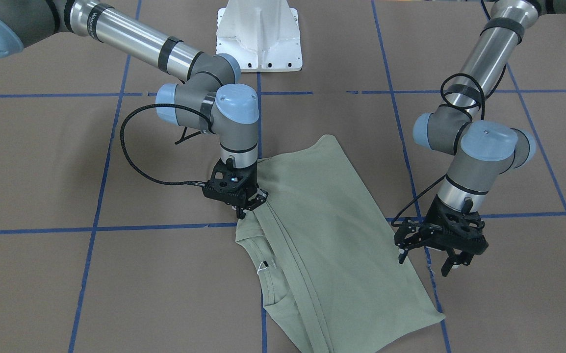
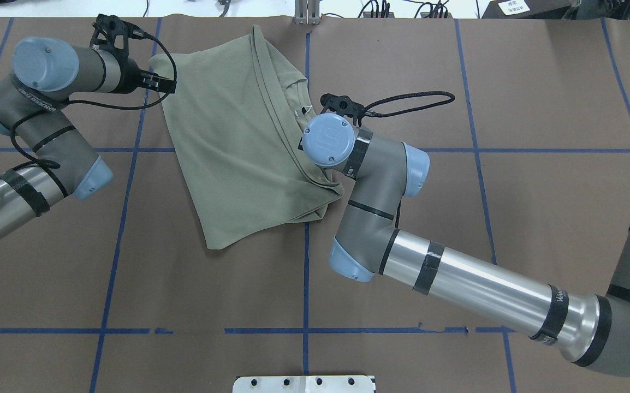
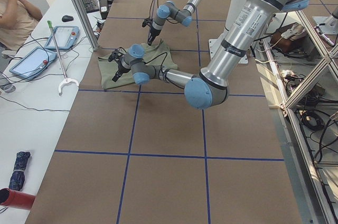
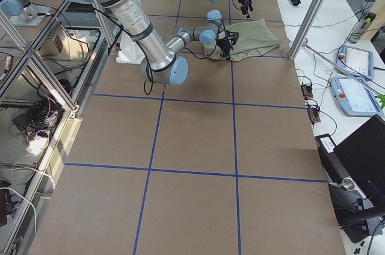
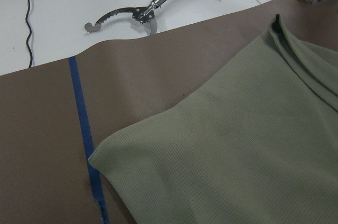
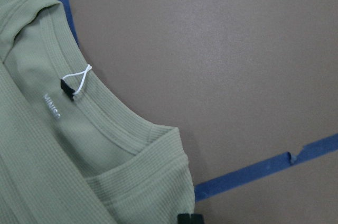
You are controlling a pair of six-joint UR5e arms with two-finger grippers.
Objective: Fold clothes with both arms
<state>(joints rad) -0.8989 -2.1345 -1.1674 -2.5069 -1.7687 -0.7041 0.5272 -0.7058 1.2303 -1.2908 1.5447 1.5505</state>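
Reaching over a brown surface (image 2: 511,82) crossed by blue tape lines (image 2: 566,150), two silver-grey tubular robot arms with light blue joint caps meet at one garment. The right arm (image 2: 457,278) angles in from the near right corner; the left arm (image 2: 47,125) bends in from the left edge. A sage-green long-sleeved knit shirt (image 2: 238,136) lies folded and skewed near the middle of the surface's far edge, mostly flat. The black two-finger right gripper (image 1: 245,210) is pressed together on the shirt's edge beside the neck, where folds of cloth gather up to it. The black left gripper (image 1: 425,262) has its fingers spread apart, just at the shirt's opposite edge, clasping nothing. A ribbed crew neck (image 6: 105,113) faces up, with a small white loop (image 6: 79,78) on it.
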